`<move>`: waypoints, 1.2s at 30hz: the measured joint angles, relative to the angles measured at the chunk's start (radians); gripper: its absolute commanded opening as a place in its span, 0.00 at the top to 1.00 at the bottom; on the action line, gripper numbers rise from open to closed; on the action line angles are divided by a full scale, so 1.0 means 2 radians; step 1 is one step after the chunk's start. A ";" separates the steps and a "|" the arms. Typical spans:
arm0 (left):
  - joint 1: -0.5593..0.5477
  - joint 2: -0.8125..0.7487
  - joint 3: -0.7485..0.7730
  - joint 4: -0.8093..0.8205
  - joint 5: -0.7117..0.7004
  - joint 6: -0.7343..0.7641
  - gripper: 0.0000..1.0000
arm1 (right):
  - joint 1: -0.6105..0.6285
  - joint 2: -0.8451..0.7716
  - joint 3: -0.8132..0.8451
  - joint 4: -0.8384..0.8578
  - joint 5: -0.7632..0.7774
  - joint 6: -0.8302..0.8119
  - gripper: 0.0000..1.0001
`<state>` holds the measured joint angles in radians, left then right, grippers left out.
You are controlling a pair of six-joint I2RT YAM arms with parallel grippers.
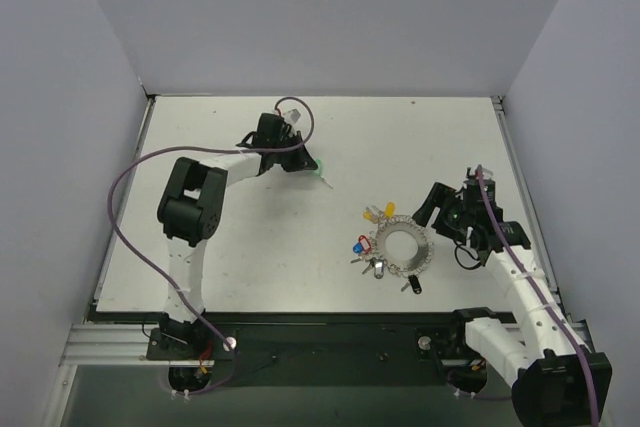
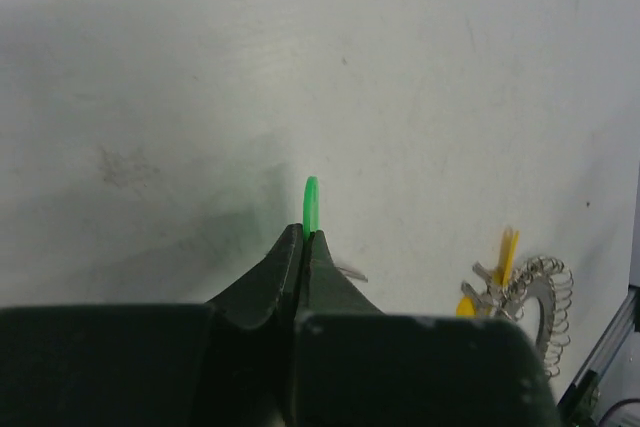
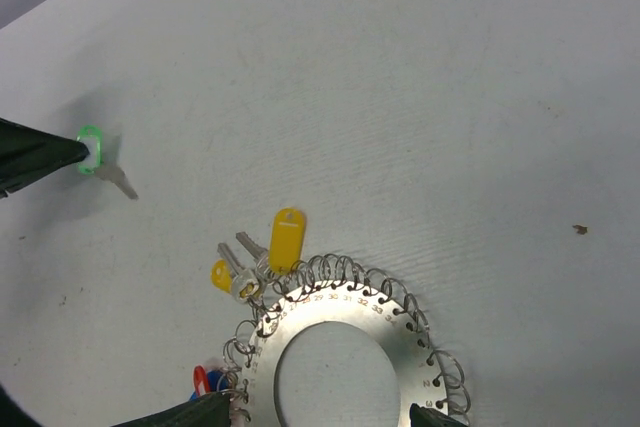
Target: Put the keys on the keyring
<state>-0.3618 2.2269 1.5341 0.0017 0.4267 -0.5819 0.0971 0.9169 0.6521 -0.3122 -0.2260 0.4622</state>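
Left claw [image 2: 304, 239]: pressed closed on the green key [image 2: 311, 202], pinching its plastic head edge-on so that the top of the head pokes out past the tips
Green key: held at the middle of the worktop [image 1: 250, 267], its metal blade slanting out from the head; whether it is lifted or resting cannot be told
Right claw [image 3: 310, 413]: fingers spread wide, one tip showing on each side of the keyring [image 3: 340, 312]; contact with it cannot be told
Keyring: lies flat, right of centre, well apart from the green key; a silvery numbered disc with a wide hole and wire loops round its rim
Yellow keys [image 3: 286, 239]: two, at the rim's far side, nearest the green key
Red key [image 1: 361, 244] and blue key [image 3: 215, 379]: together at the rim's left side
Black key [image 1: 412, 285]: at the near rim
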 measured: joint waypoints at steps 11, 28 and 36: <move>-0.052 -0.184 -0.135 -0.028 -0.067 0.034 1.00 | 0.009 -0.018 -0.007 -0.012 0.001 0.000 0.30; -0.071 -0.352 -0.201 -0.125 -0.125 0.072 0.38 | 0.024 0.051 -0.019 -0.022 0.068 0.006 0.33; -0.072 -0.390 -0.221 -0.133 -0.124 0.079 0.38 | -0.014 0.099 -0.004 -0.016 0.074 0.004 0.55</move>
<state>-0.5053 1.4471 1.0924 -0.2634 0.1780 -0.4232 0.0685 1.1141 0.6437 -0.3439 -0.0788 0.4709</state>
